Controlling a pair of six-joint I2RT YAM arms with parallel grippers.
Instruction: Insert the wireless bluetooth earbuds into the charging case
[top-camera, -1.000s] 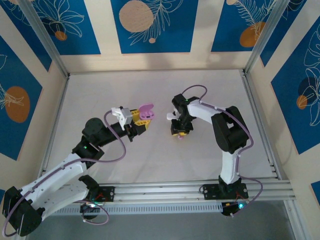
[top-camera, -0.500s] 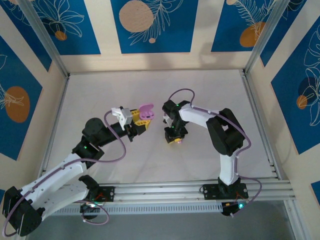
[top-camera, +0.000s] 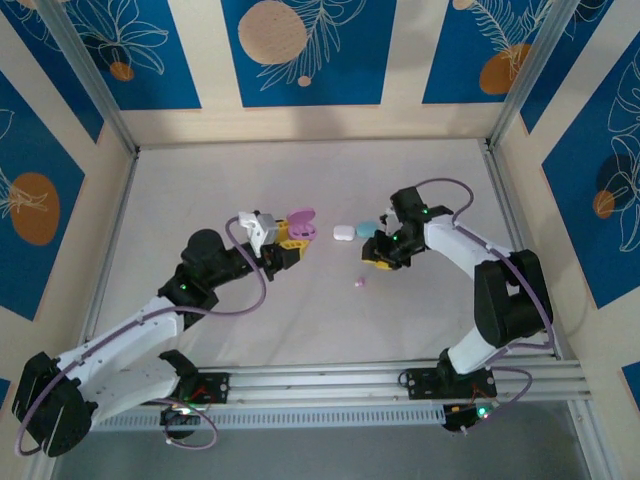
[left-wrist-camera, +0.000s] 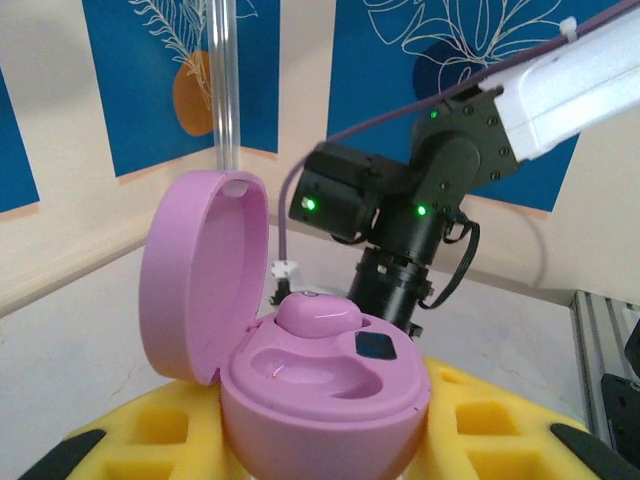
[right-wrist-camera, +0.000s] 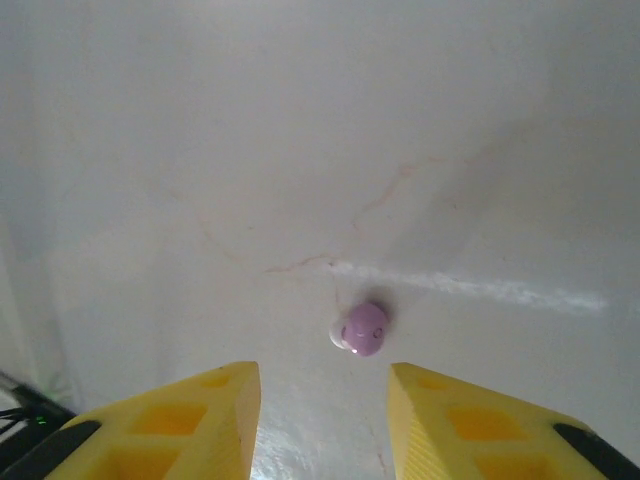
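White table (top-camera: 300, 180) w/ blue leaf-print wall panels (top-camera: 350, 60); alu rail (top-camera: 330, 378) at near edge.

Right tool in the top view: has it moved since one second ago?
Yes. The right tool has moved right, nearer the right side rail, and a pink earbud lies on the table near it.

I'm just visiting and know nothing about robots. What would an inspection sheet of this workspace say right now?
Surface: white tabletop, some faint marks.
Job's things: open pink case with a seated pink earbud and its other socket empty; loose pink earbud on the tabletop; white case and teal case side by side.
Clutter: nothing seen.
Grippers: left pincer shut on the pink case; right pincer open, near the loose pink earbud, not touching it.
Cables: purple cables loop along both arms.
Surroundings: blue leaf-pattern panels, metal frame posts.
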